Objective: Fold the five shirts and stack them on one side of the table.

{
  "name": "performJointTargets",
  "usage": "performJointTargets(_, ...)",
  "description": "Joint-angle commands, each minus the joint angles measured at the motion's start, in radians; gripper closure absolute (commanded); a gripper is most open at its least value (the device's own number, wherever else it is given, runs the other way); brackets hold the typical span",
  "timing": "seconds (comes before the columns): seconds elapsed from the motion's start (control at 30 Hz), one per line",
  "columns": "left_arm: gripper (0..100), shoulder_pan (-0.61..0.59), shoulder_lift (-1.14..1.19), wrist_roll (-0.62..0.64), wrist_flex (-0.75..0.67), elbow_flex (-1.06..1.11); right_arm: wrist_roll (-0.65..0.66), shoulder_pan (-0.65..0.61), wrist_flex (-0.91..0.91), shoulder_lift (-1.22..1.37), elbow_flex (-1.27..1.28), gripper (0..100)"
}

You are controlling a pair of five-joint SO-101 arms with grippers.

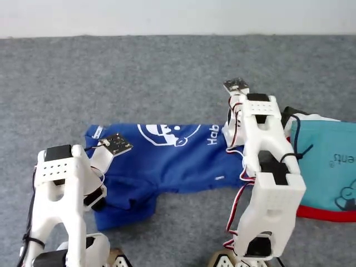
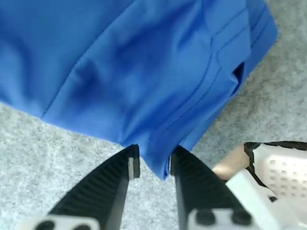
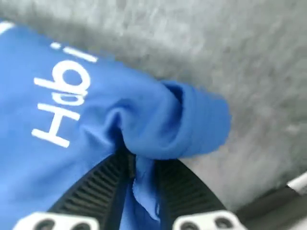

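Note:
A blue shirt (image 1: 167, 161) with white print lies partly folded across the middle of the grey table (image 1: 167, 72). My left gripper (image 2: 153, 165) is at its near left sleeve and is part open at the edge of the blue cloth (image 2: 144, 86), the black fingers (image 2: 112, 184) apart. My right gripper (image 3: 143, 167) is at the shirt's right end, shut on a bunched fold of the blue shirt (image 3: 158, 124) beside the white lettering. In the high view the left arm (image 1: 61, 194) stands at the near left and the right arm (image 1: 264, 167) at the right of the shirt.
A stack of folded shirts lies at the right edge, a teal shirt (image 1: 328, 167) on top, a red one (image 1: 322, 213) under it, with white and dark cloth behind. Bare grey carpet (image 1: 139, 67) stretches across the far half.

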Motion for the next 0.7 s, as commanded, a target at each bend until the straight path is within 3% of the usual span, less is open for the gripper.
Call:
performJointTargets(0.0,88,0.009,-0.014,0.011,0.006,0.001,0.023,0.005,0.084,-0.038,-0.037,98.9)
performJointTargets(0.4,88,0.009,-0.018,0.011,-0.002,0.081,0.041,0.136,0.096,-0.038,-0.084,98.9)
performJointTargets(0.67,88,0.009,-0.018,0.011,-0.002,0.081,0.074,0.147,0.087,-0.036,-0.092,98.7)
